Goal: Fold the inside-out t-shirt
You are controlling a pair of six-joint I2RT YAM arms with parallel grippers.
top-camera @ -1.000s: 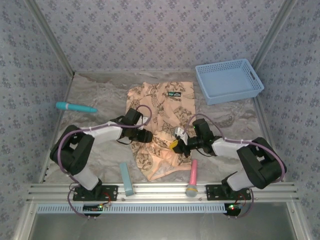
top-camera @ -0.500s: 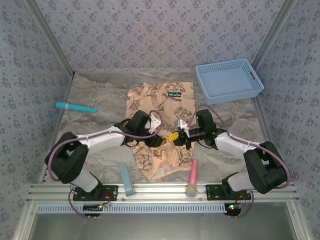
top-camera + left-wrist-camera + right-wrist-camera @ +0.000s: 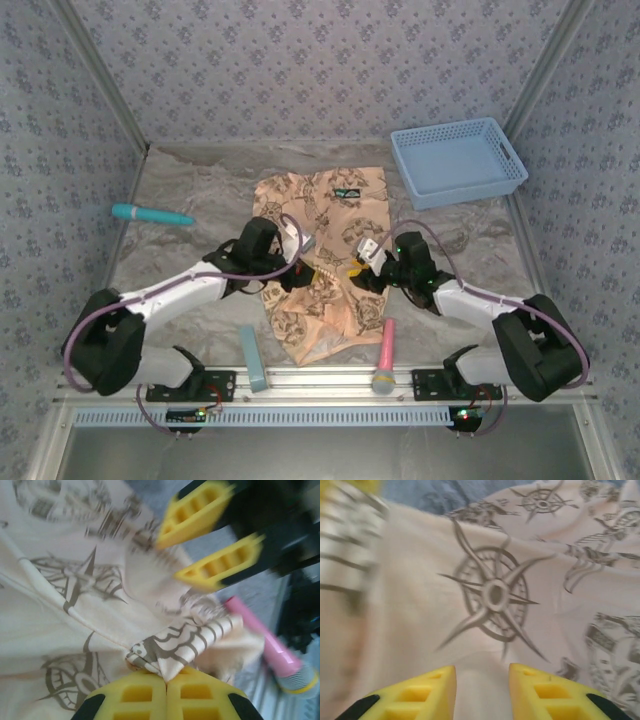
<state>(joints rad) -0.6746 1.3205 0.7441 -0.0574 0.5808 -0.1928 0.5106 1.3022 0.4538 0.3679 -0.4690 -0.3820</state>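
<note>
Left gripper [image 3: 166, 680] closed on t-shirt [image 3: 60, 615] near microphone [image 3: 260, 640].

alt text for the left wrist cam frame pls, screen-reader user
The left gripper, at the bottom edge, is shut on a bunched fold of the peach, brown-printed t-shirt. The right gripper stands open and blurred at upper right, and a pink toy microphone lies at the right edge.

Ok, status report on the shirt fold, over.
Left claw shut, pinching a fold of the t-shirt. Right claw open over the cloth. Pink toy microphone lies close to the near hem.
</note>
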